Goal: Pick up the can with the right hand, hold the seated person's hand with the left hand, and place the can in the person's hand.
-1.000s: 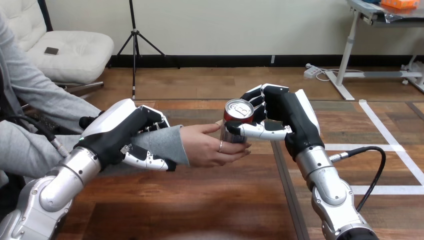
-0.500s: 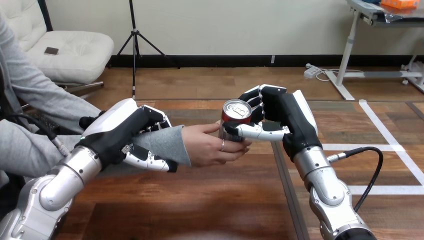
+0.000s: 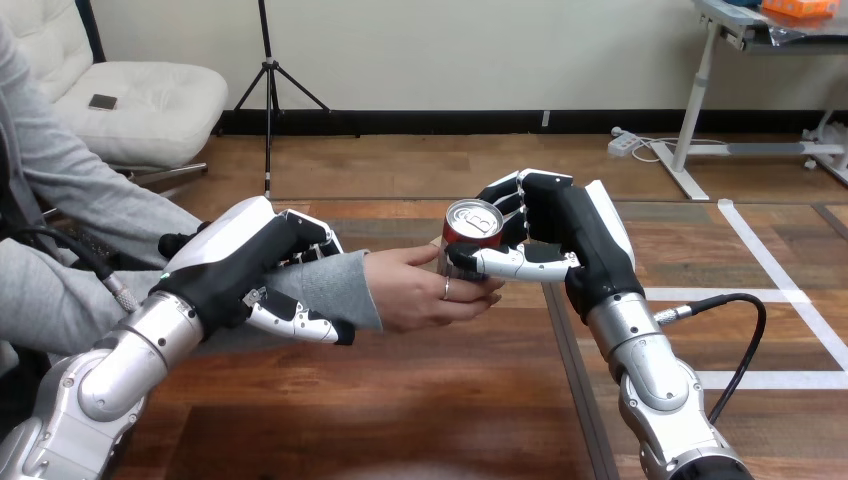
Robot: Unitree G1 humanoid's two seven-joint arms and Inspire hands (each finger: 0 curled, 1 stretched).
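A red and silver can (image 3: 470, 228) stands upright above the table's middle. My right hand (image 3: 560, 240) is shut on it, thumb across its front and fingers behind. The person's hand (image 3: 425, 290) reaches in from the left, cupped under and around the can's lower part, fingers touching it. My left hand (image 3: 255, 265) is shut on the person's wrist, over the grey sleeve (image 3: 330, 290), with its thumb beneath and fingers over the top.
The wooden table (image 3: 420, 400) spreads below both arms, with a dark seam (image 3: 570, 370) running toward the front. A black cable (image 3: 740, 340) loops off my right forearm at the right.
My right hand and the can kept almost still in the person's hand, whose fingers stayed around the can. My left hand kept still.
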